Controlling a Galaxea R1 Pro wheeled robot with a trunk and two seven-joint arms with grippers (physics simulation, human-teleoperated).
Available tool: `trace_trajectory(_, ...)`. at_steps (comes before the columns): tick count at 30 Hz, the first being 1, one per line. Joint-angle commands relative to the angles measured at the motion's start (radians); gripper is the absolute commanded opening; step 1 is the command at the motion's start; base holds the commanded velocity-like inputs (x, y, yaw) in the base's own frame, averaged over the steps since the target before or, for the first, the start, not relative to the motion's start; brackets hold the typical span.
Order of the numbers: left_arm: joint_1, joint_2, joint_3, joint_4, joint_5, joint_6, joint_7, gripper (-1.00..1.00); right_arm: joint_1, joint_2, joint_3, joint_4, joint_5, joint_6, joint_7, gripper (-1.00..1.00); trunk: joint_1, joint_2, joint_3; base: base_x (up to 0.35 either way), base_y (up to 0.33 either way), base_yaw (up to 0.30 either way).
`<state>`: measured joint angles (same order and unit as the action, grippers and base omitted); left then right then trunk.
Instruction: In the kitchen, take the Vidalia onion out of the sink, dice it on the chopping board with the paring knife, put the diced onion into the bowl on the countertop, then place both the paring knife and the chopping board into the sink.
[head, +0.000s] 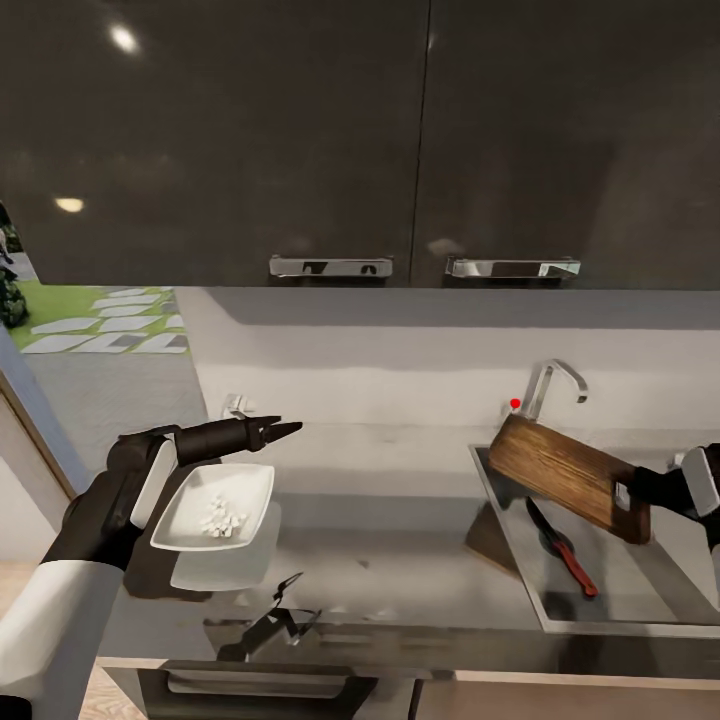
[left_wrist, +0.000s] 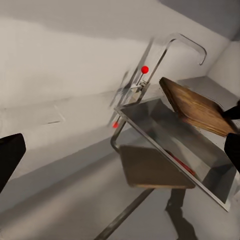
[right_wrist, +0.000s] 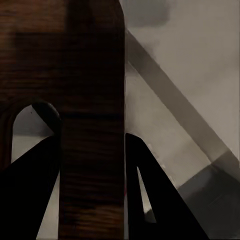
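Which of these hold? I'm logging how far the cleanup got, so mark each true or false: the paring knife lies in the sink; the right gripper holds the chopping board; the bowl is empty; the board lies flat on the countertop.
1. The paring knife lies in the sink: true.
2. The right gripper holds the chopping board: true.
3. The bowl is empty: false, the diced onion is in it.
4. The board lies flat on the countertop: false, it is held tilted above the sink.

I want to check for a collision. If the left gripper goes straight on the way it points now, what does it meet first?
Probably the chopping board, held tilted over the sink by the right gripper; the left gripper points that way, over bare countertop. Depth is unclear, so it could pass behind.
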<state>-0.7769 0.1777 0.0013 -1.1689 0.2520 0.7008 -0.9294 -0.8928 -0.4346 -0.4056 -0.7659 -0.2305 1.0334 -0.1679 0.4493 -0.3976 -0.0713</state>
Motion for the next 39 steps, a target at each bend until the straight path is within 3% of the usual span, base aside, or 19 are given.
trace_trajectory(1, -0.001, 0.000, 0.000, 0.000, 0.004, 0.006, -0.001, 1.00, -0.002, 0.014, -0.003, -0.001, -0.012, 0.002, -0.033, -1.00, 0.001, -0.002, -0.002, 0.000, 0.000, 0.000)
trace_trajectory(6, -0.001, 0.000, 0.000, 0.000, 0.004, 0.006, 0.000, 1.00, -0.004, 0.089, -0.073, -0.002, -0.028, -0.004, -0.184, -1.00, 0.001, -0.002, -0.002, 0.000, 0.000, 0.000)
trace_trajectory(12, -0.001, 0.000, 0.000, 0.000, 0.004, 0.006, 0.000, 1.00, -0.005, 0.135, -0.168, -0.003, -0.064, -0.005, -0.269, -1.00, 0.001, -0.002, -0.002, 0.000, 0.000, 0.000)
trace_trajectory(13, -0.001, 0.000, 0.000, 0.000, 0.004, 0.006, 0.000, 1.00, -0.005, 0.150, -0.196, -0.003, -0.071, -0.006, -0.307, -1.00, 0.001, -0.002, -0.002, 0.000, 0.000, 0.000)
trace_trajectory(17, -0.001, 0.000, 0.000, 0.000, 0.004, 0.006, 0.000, 1.00, -0.005, 0.157, -0.228, -0.003, -0.074, -0.007, -0.333, -1.00, 0.001, -0.002, -0.002, 0.000, 0.000, 0.000)
trace_trajectory(20, -0.001, 0.000, 0.000, 0.000, 0.004, 0.006, 0.000, 1.00, -0.005, 0.166, -0.277, -0.004, -0.076, -0.008, -0.351, -1.00, 0.001, -0.002, -0.002, 0.000, 0.000, 0.000)
trace_trajectory(28, -0.001, 0.001, 0.000, 0.000, 0.004, 0.006, 0.000, 1.00, -0.005, 0.171, -0.296, -0.007, -0.076, -0.060, -0.388, -1.00, 0.001, -0.002, -0.002, 0.000, 0.000, 0.000)
trace_trajectory(32, -0.001, 0.001, 0.000, 0.000, 0.004, 0.006, 0.000, 1.00, -0.005, 0.171, -0.333, -0.008, -0.076, -0.067, -0.396, -1.00, 0.001, -0.002, -0.002, 0.000, 0.000, 0.000)
trace_trajectory(33, -0.001, 0.000, 0.000, 0.000, 0.004, 0.006, 0.000, 1.00, -0.005, 0.171, -0.371, -0.009, -0.076, -0.068, -0.397, -1.00, 0.001, -0.002, -0.002, 0.000, 0.000, 0.000)
trace_trajectory(34, -0.001, 0.000, 0.000, 0.000, 0.004, 0.006, 0.000, 1.00, -0.005, 0.171, -0.381, -0.010, -0.076, -0.068, -0.398, -1.00, 0.001, -0.002, -0.002, 0.000, 0.000, 0.000)
trace_trajectory(39, -0.001, 0.001, 0.000, 0.000, 0.004, 0.006, 0.000, 1.00, -0.005, 0.171, -0.396, -0.010, -0.076, -0.070, -0.398, -1.00, 0.001, -0.002, -0.002, 0.000, 0.000, 0.000)
